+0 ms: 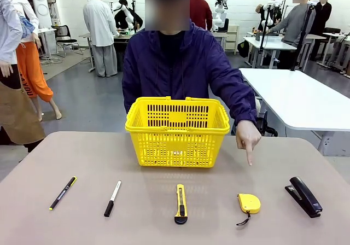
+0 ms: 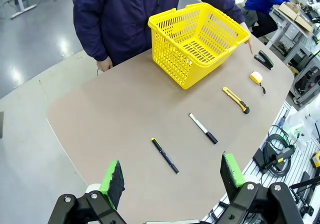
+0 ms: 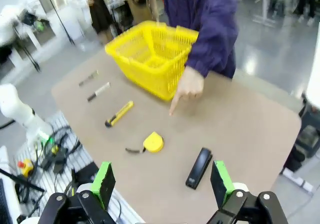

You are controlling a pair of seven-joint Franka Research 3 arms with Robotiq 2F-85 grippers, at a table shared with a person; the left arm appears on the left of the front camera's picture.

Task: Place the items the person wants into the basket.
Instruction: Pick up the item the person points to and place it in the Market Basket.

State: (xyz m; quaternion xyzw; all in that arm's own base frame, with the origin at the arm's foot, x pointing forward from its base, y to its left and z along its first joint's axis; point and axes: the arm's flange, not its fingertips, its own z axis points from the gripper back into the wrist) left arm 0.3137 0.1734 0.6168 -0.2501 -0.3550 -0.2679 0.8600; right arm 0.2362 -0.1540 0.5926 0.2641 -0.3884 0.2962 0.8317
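On the near side of the table, the left gripper (image 2: 171, 165) and right gripper (image 3: 161, 170) hang with jaws wide apart, holding nothing. Past them lie a pen (image 1: 63, 193), marker (image 1: 112, 198), knife (image 1: 181, 203), tape measure (image 1: 249, 203) and stapler (image 1: 304, 196), in a spaced row. Behind stands the basket (image 1: 178, 141); just beside it the person's hand (image 1: 248, 137) points down toward the tape measure.

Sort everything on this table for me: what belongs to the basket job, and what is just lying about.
Belongs to the job:
yellow basket
yellow tape measure, which the person's hand points toward

Just lying about:
black pen
white marker
utility knife
black stapler
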